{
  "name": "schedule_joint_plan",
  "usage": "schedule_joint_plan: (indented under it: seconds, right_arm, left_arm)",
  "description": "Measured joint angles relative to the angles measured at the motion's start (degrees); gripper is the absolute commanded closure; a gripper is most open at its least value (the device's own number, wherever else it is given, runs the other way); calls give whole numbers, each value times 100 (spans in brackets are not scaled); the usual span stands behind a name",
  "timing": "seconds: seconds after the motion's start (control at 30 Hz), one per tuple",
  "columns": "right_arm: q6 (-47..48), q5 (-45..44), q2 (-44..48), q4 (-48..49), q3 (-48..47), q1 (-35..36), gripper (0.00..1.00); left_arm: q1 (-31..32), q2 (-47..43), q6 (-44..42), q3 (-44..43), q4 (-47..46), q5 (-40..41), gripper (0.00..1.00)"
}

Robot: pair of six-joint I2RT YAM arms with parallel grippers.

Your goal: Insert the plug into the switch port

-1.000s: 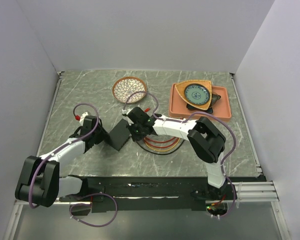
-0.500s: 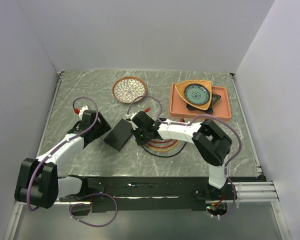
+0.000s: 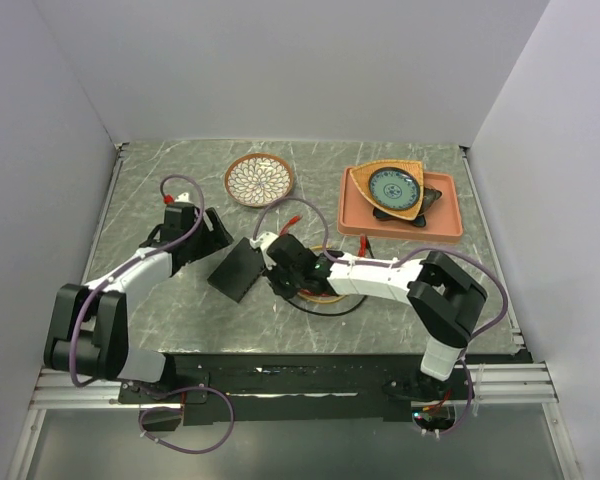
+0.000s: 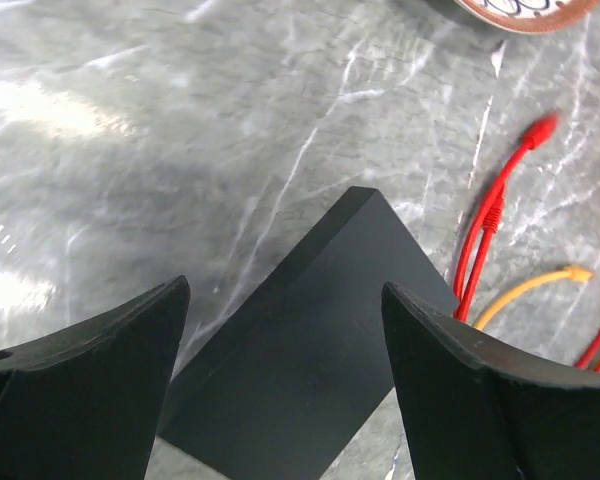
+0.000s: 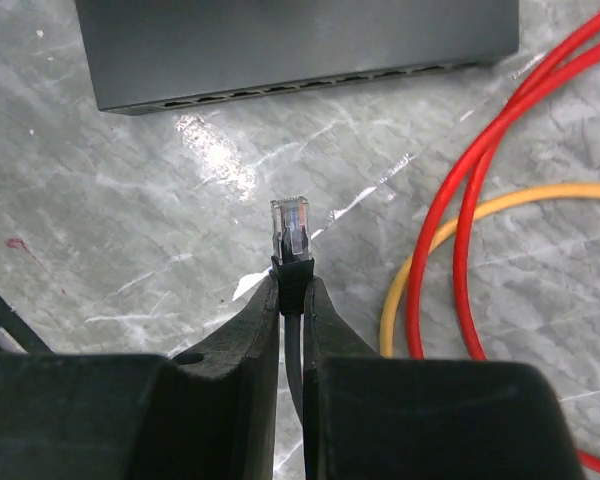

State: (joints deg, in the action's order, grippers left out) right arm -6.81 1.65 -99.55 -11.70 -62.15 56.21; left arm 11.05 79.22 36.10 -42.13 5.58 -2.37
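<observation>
Plug (image 5: 291, 228), clamped by its black boot in the right end effector (image 5: 291, 292), points at the switch (image 5: 300, 45) port edge, near but apart. The switch lies flat on the bench (image 4: 100, 120); the left end effector (image 4: 283, 300) hovers spread wide above it.

a grey marbled table (image 3: 160, 190) is filling the middle, pale veins running across it. a plain white left wall (image 3: 30, 200), far wall (image 3: 300, 70) and right wall (image 3: 560, 200) are standing along three of its edges. light is glaring off the stone in a soft white patch (image 4: 40, 110). a metal rail (image 3: 510, 380) is lying along the near edge, by the right corner.
</observation>
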Motion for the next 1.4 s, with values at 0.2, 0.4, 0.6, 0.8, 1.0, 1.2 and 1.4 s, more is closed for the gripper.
schedule_joint_plan:
  seconds: [0.2,0.4,0.6,0.8,1.0,1.2,1.4]
  right_arm:
    - [179,-481,-153,-31,-179,302,100]
    - [297,-815,-391,-55,-380,518,100]
    - [382,-962,-767,-90,-490,627,100]
    - [396,-1032,-1043,-186,-734,752,100]
    - [393,-1106,-1274,-483,-1174,872,100]
    - [378,-1139,-1440,-750,-1434,890,100]
    - [317,-1193,-1526,-973,-1596,890,100]
  left_arm:
    - [-326,358,-140,13,-509,-929,17]
    - [-350,483,-149,199,-863,-1419,19]
    - [-350,531,-138,463,-1023,-1613,23]
    - [-350,621,-118,573,-1093,-1635,24]
    - [-352,621,-59,704,-1215,-1718,25]
    - [-350,621,-31,732,-1261,-1733,26]
    - [-352,614,-7,811,-1412,-1746,26]
